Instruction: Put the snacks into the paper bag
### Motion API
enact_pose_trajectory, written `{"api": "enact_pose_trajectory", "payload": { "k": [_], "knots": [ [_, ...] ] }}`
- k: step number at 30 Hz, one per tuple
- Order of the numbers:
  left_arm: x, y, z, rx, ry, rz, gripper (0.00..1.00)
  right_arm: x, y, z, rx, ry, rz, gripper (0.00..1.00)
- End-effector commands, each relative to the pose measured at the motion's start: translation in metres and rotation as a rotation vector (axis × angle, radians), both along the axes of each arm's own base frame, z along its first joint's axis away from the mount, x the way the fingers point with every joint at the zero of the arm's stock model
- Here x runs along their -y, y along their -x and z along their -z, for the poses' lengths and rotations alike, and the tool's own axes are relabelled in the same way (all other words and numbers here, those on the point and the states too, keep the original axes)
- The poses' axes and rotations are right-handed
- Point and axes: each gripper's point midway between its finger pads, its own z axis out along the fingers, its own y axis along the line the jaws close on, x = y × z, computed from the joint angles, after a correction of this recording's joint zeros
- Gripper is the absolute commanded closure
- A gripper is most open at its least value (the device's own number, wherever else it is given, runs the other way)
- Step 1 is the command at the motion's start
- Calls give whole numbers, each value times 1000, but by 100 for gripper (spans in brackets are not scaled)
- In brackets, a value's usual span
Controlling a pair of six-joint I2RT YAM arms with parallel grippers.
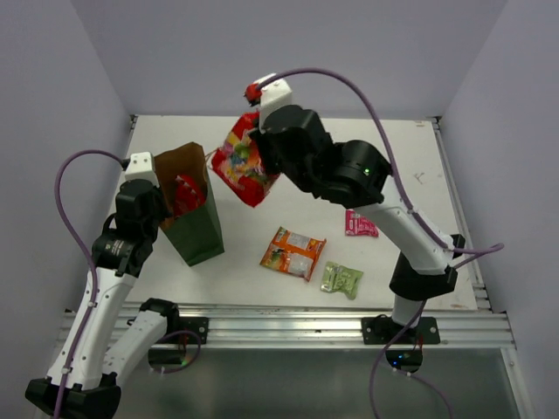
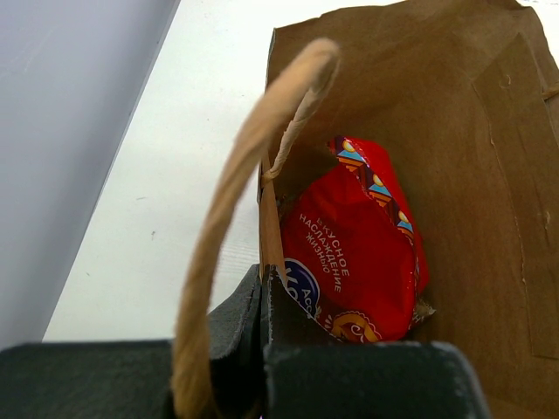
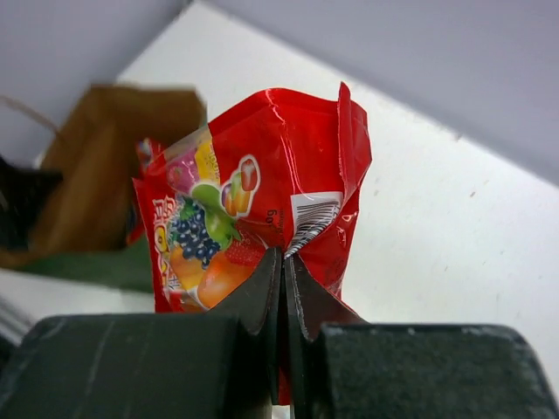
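Observation:
The dark green paper bag (image 1: 196,231) stands upright at the left with its brown inside (image 2: 472,131) open. One large red packet (image 2: 358,244) lies inside it, and shows in the top view (image 1: 186,194). My left gripper (image 2: 265,288) is shut on the bag's near rim beside the loop handle (image 2: 236,175). My right gripper (image 3: 284,271) is shut on the second large red packet with fruit print (image 3: 253,209) and holds it in the air right of the bag's mouth (image 1: 243,161). The orange-white packet (image 1: 293,252), pale green packet (image 1: 341,279) and pink packet (image 1: 360,223) lie on the table.
The white table (image 1: 349,148) has grey walls at the back and both sides. A metal rail (image 1: 288,325) runs along the near edge. A purple cable (image 1: 367,96) loops above the right arm.

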Motion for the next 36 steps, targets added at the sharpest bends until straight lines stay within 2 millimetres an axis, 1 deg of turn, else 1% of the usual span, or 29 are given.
{"api": "enact_pose_trajectory", "payload": {
  "k": [1,2,4,5,6,7,8,9,10,11,14,15,17,18,20,22,23,25,26,28,29,30,33,36],
  "knots": [
    [-3,0,0,8,4,-19,100,32,-27,-44,207,111,145,100],
    [-3,-1,1,7,7,-20,100,23,-35,-64,274,38,167,100],
    [-3,-1,1,9,13,-21,100,24,-42,-90,363,-5,198,100],
    [-3,-1,2,6,13,-22,100,17,-46,-95,388,-29,197,100],
    [-2,-1,3,3,16,-19,100,8,-48,-115,431,-116,189,100],
    [-1,-2,2,5,19,-18,100,-7,-55,-109,443,-101,173,100],
    [-1,-2,1,8,21,-17,100,-9,-53,-126,470,-151,165,100],
    [0,-3,2,7,26,-14,100,-17,-55,-130,487,-171,163,100],
    [1,-4,2,6,29,-14,100,-28,-56,-129,505,-157,150,100],
    [1,-4,2,6,31,-14,100,-31,-55,-143,540,-212,158,100],
    [2,-4,3,2,38,-11,100,-36,-49,-157,588,-253,152,100],
    [3,-4,3,2,41,-9,100,-35,-48,-165,603,-285,155,100],
    [4,-4,4,-1,46,-7,100,-38,-47,-169,611,-306,137,100],
    [4,-5,4,0,50,-7,100,-41,-46,-168,608,-307,122,100],
    [5,-5,5,-2,55,-9,100,-52,-43,-162,591,-317,79,100],
    [6,-5,3,3,60,-6,100,-61,-37,-163,593,-335,55,100],
    [6,-5,5,-1,61,-7,100,-62,-35,-169,608,-363,60,100],
    [6,-6,4,-1,65,-6,100,-68,-31,-174,634,-377,66,100],
    [6,-6,5,-2,66,-7,100,-68,-29,-183,654,-421,72,100],
    [6,-5,6,-5,68,-11,100,-80,-28,-182,668,-444,49,100],
    [6,-4,5,-3,71,-13,100,-82,-26,-188,682,-480,44,100],
    [6,-4,6,-4,73,-14,100,-87,-25,-189,686,-499,30,100],
    [5,-2,6,-3,72,-20,100,-104,-25,-186,670,-553,0,100],
    [3,-1,5,-4,65,-26,100,-117,-24,-170,622,-552,-30,100]
  ]
}}
